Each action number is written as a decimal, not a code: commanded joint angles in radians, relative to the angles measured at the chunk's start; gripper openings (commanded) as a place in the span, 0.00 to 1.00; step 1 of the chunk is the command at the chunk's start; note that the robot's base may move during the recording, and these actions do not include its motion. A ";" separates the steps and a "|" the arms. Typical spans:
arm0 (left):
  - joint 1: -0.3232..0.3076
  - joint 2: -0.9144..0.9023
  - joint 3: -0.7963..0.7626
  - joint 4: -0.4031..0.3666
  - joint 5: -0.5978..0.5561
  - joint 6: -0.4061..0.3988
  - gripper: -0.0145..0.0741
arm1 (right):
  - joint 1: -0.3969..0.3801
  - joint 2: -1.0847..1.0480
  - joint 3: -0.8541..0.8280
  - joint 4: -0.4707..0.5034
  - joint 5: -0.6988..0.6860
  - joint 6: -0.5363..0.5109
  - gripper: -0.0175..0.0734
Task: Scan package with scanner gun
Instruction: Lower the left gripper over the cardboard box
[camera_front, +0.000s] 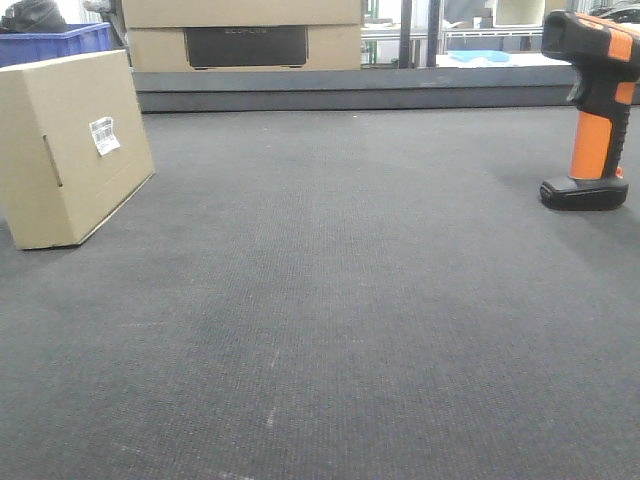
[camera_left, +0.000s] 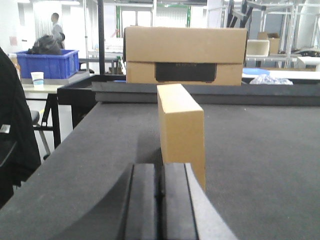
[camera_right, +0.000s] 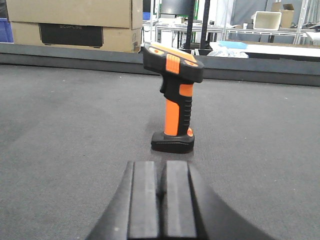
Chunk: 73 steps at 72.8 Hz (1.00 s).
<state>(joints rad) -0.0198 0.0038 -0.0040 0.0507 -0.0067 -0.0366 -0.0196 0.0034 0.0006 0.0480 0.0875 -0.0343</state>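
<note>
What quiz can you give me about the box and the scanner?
1. True or false: the scanner stands upright on its flat base.
2. In the front view, the box sits on which side? A left, B right, C middle.
3. Short answer: what is the right gripper holding?

Key: 1 true; 2 A; 3 nothing. It is shut and empty, short of the scanner.
</note>
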 joint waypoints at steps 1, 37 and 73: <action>-0.003 -0.004 -0.051 0.007 0.069 0.000 0.04 | -0.006 -0.003 -0.001 -0.004 -0.018 -0.002 0.01; -0.003 0.675 -0.715 0.007 0.618 0.000 0.04 | -0.006 -0.003 -0.001 -0.004 -0.018 -0.002 0.01; -0.003 1.340 -1.333 -0.073 0.767 -0.111 0.04 | -0.006 -0.003 -0.001 -0.004 -0.018 -0.002 0.01</action>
<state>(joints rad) -0.0198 1.2892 -1.2424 0.0000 0.7228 -0.1086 -0.0196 0.0034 0.0006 0.0480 0.0875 -0.0343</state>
